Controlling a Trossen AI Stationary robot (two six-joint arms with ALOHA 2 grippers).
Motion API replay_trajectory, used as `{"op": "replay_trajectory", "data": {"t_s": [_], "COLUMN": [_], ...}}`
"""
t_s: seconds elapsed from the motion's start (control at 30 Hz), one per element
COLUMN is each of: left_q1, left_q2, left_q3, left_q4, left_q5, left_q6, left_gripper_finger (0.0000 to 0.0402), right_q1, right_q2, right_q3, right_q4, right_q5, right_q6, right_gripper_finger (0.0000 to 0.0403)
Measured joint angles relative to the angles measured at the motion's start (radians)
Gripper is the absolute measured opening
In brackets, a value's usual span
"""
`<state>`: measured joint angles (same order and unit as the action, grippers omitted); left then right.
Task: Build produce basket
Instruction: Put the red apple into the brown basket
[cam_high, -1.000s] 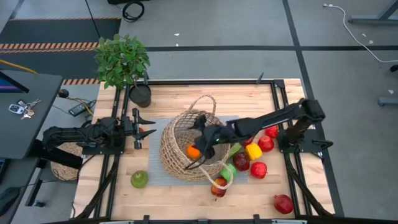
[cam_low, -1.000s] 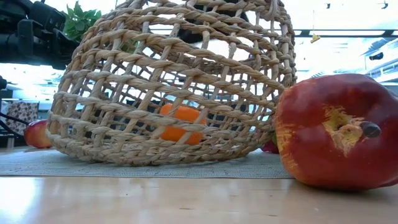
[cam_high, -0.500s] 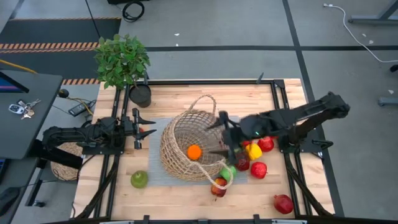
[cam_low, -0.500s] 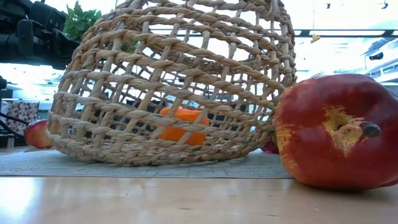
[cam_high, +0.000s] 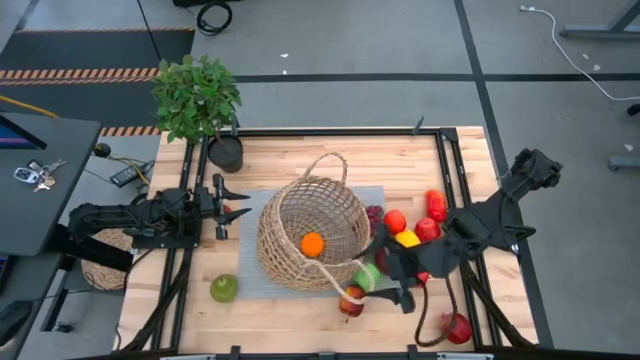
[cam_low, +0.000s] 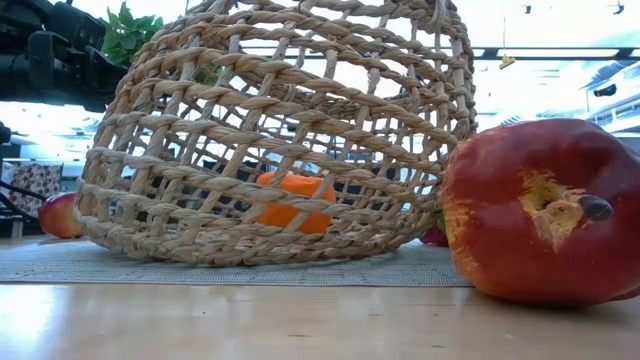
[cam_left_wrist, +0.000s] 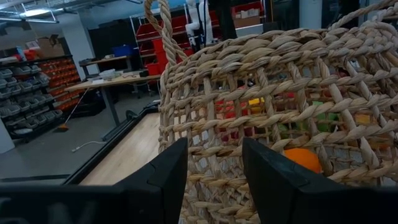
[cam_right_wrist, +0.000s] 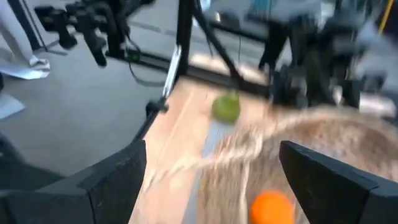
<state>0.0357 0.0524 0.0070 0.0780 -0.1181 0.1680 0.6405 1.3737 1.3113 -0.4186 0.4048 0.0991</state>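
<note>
The wicker basket (cam_high: 313, 235) stands on a grey mat, and an orange (cam_high: 312, 244) lies on its bottom; the orange also shows through the weave in the low view (cam_low: 295, 200). My right gripper (cam_high: 390, 272) is open and empty, hovering over the fruit at the basket's near right. There lie a green fruit (cam_high: 367, 275), a red apple (cam_high: 351, 303), a yellow pepper (cam_high: 407, 238) and several red fruits (cam_high: 428, 229). My left gripper (cam_high: 240, 201) is open and empty just left of the basket, whose wall fills its wrist view (cam_left_wrist: 280, 112).
A green apple (cam_high: 223, 288) lies alone at the near left. A red pomegranate (cam_high: 455, 327) lies at the near right corner. A potted plant (cam_high: 197, 100) stands at the far left corner. A small red fruit (cam_low: 60, 215) shows near the left gripper.
My right gripper has drawn out of the basket, gone toward the table's right edge and then toward the near edge, turning as it went. It stays open. The orange has stayed on the basket's bottom.
</note>
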Motion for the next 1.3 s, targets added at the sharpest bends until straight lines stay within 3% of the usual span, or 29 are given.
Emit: {"op": "replay_trajectory", "data": {"t_s": [0.23, 0.47, 0.67, 0.93, 1.3], "left_q1": [0.000, 0.000, 0.000, 0.000, 0.000], "left_q2": [0.000, 0.000, 0.000, 0.000, 0.000], "left_q3": [0.000, 0.000, 0.000, 0.000, 0.000], "left_q4": [0.000, 0.000, 0.000, 0.000, 0.000], "left_q5": [0.000, 0.000, 0.000, 0.000, 0.000], "left_q6": [0.000, 0.000, 0.000, 0.000, 0.000], "left_gripper_finger": [0.0160, 0.0160, 0.0160, 0.0160, 0.0160], "right_q1": [0.019, 0.019, 0.020, 0.004, 0.002], "right_q2": [-0.017, -0.018, -0.056, -0.089, 0.004], "right_q3": [-0.001, -0.107, -0.274, -0.527, -0.575], "right_q4": [-0.382, -0.524, -0.500, -0.255, -0.133], "right_q5": [0.050, 0.075, 0.076, 0.077, 0.134], "right_q6": [0.348, 0.551, 0.667, 0.721, 0.711], "right_gripper_finger": [0.0364, 0.0364, 0.0372, 0.0390, 0.0392]}}
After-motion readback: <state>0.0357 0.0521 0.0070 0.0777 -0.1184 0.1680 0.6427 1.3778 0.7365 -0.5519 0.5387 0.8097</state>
